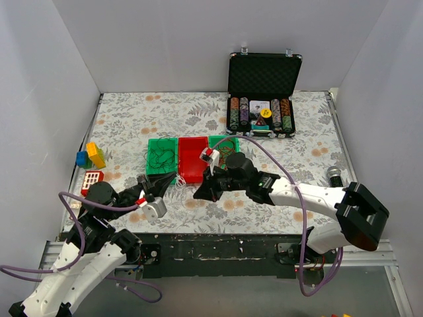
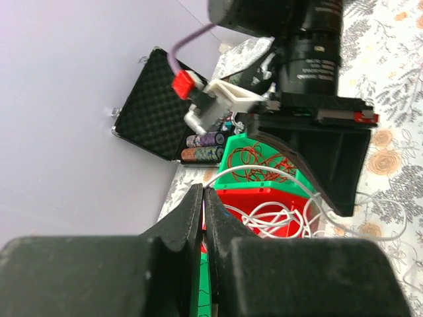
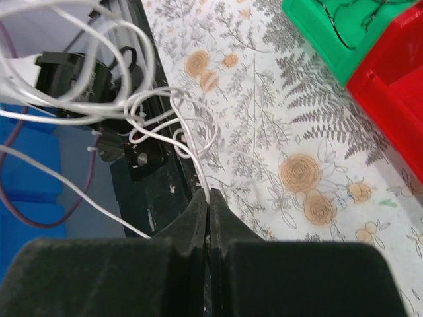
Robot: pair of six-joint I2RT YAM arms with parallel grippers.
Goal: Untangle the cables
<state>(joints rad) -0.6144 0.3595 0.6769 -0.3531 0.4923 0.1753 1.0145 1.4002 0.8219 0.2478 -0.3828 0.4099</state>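
Right tool [image 3: 207, 198] pinching white cable [image 2: 272, 221] just before the red bin [image 1: 192, 162]
Its jaws grip the strand; more white loops hang from the left tool. Left tool [image 2: 203, 197] is closed at the bin's left front corner.

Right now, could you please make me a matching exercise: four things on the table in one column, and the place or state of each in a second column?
1. white cable
2. dark cables
3. red cables
4. chip case

a. in the right green bin
b. open, at the far side
c. in the left green bin
d. pinched between the right jaws

Pairs: 1-d, 2-c, 3-a, 4-b
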